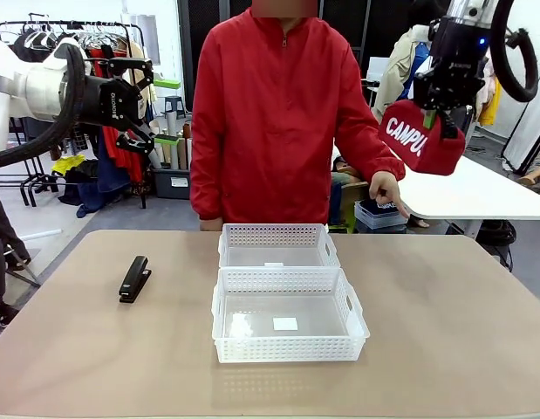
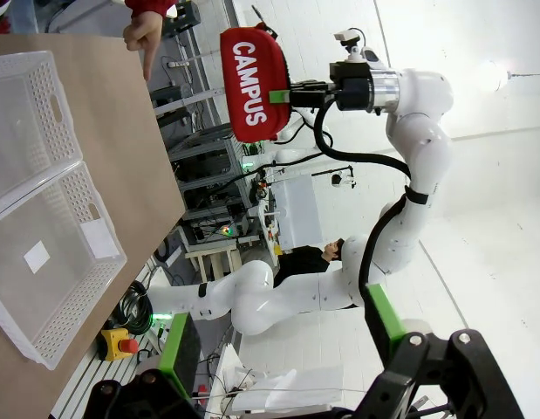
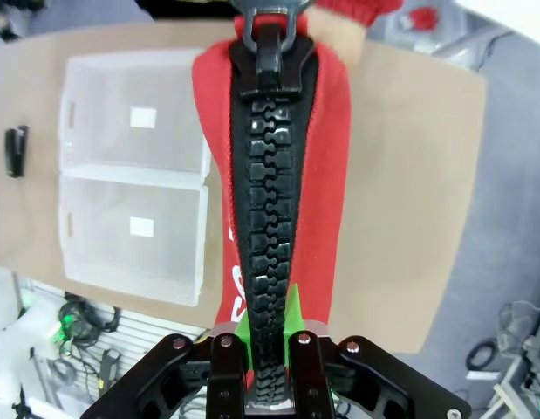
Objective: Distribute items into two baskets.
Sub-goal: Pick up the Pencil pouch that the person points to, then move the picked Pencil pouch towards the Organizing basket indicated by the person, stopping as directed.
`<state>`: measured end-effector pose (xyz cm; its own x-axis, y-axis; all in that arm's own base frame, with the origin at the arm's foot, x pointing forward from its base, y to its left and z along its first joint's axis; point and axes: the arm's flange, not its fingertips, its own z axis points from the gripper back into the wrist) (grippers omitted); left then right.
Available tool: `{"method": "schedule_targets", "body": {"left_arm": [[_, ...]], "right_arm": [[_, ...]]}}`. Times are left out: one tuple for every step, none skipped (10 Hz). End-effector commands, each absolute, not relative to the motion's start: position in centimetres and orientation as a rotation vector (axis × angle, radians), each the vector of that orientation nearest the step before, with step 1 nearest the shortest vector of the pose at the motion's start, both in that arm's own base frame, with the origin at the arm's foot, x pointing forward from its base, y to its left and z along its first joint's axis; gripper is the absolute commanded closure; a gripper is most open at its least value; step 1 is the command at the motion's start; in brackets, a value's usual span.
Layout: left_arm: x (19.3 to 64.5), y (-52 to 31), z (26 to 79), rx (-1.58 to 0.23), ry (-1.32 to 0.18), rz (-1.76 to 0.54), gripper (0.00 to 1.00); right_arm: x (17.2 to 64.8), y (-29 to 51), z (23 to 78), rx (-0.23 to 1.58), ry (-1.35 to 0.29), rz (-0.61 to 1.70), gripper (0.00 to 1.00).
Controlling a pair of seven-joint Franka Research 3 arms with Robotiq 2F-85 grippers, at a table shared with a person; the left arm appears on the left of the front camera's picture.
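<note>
High at the right of the front view, my right gripper (image 1: 440, 118) is shut on the red "CAMPUS" zip pouch (image 1: 420, 138), which hangs well above the table's far right corner. In the right wrist view the pouch (image 3: 326, 175) hangs zipper-up between my fingertips (image 3: 270, 336). From the left wrist the same pouch (image 2: 252, 83) shows in the air. The black stapler (image 1: 134, 279) lies on the table's left. Two white lattice baskets sit mid-table, the larger one (image 1: 287, 349) nearer me, the smaller (image 1: 274, 234) behind it. My left gripper (image 1: 134, 96) is open, high at the left.
A person in a red jacket stands at the far side, one hand (image 1: 387, 188) pointing down near the table's far right edge, under the pouch. Both baskets (image 3: 200, 253) hold only a small white label each. Bare tabletop (image 1: 444, 323) spreads right of the baskets.
</note>
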<state>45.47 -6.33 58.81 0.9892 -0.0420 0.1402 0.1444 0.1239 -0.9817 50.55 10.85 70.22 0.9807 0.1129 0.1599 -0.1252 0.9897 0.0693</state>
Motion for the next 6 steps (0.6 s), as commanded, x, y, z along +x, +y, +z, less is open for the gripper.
{"method": "schedule_targets", "body": {"left_arm": [[45.42, -6.25, 58.95, -1.443, -0.083, -0.133, 0.00], [45.42, -6.25, 58.95, -1.443, -0.083, -0.133, 0.00], [45.42, -6.25, 58.95, -1.443, -0.083, -0.133, 0.00], [45.42, -6.25, 58.95, -1.443, -0.083, -0.133, 0.00], [45.42, -6.25, 58.95, -1.443, -0.083, -0.133, 0.00], [45.42, -6.25, 58.95, -1.443, -0.083, -0.133, 0.00]], "right_arm": [[50.76, 11.40, 71.54, 0.039, -0.179, 0.082, 1.00], [50.69, 11.18, 71.08, 0.056, -0.170, 0.096, 1.00], [50.41, 10.88, 71.01, 0.075, -0.168, 0.116, 1.00], [50.41, 10.88, 71.01, 0.075, -0.168, 0.116, 1.00], [50.41, 10.88, 71.01, 0.075, -0.168, 0.116, 1.00], [50.41, 10.88, 71.01, 0.075, -0.168, 0.116, 1.00]]}}
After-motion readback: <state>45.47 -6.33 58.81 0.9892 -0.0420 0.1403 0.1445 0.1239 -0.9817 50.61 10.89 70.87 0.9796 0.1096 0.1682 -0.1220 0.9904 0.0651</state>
